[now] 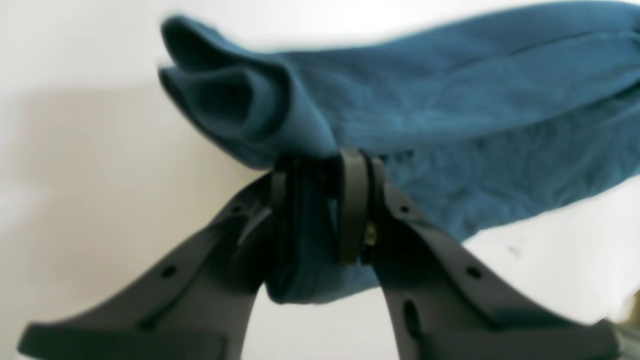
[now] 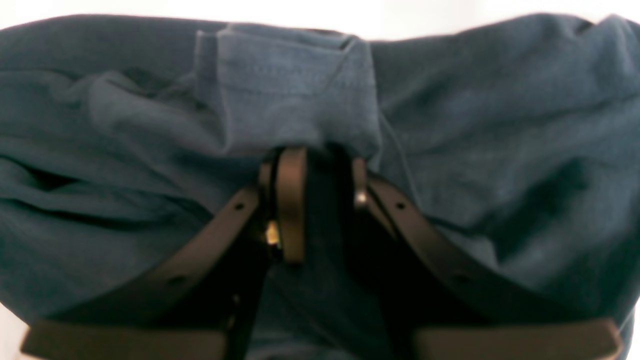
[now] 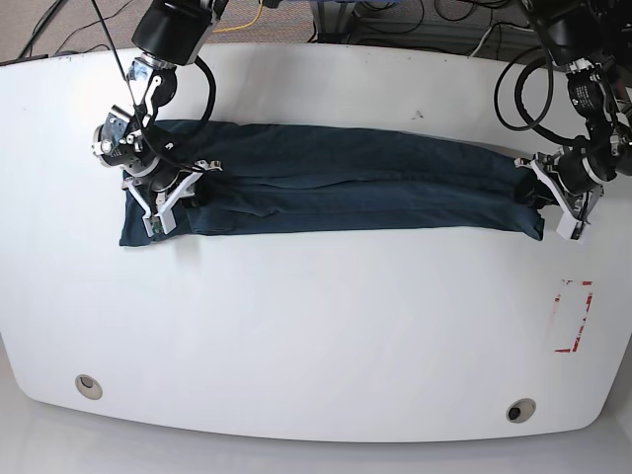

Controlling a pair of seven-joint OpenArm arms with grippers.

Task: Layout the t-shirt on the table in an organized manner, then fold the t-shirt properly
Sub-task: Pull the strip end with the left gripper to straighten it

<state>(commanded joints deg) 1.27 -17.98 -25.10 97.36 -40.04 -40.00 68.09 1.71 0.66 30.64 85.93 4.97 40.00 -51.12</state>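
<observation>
- T-shirt [image 3: 326,178] gripped at both ends. Left gripper [image 1: 320,162]: fingers closed on cloth, fabric bunched between the tips, a loose flap standing beyond them.
- Right gripper [image 2: 320,160]: also clamped on cloth, a hemmed bit of fabric humped up over the fingertips.
- Reason for the holds, as I judge it: one grip near each end lets the arms pull the strip straight and move it as one piece. Spread grips should keep the middle from sagging or twisting; a slip at either end would skew the layers.
- Cloth lies as a long, narrow band across the far part of the table [image 3: 296,336], lengthwise creases between the grippers. Looks partly folded; bunching at the right gripper's end probably wants smoothing.
- Base view alone gives the whole band, the span between the grippers, the red tape [image 3: 565,351] and both grommet holes [image 3: 88,386] [image 3: 520,410], on the near side.
- Left wrist view gives the open, curled layers at its end, which base view hardly resolves.
- Right wrist view gives stitching, a hem and heaped wrinkles; in base view the arm covers much of that patch.
</observation>
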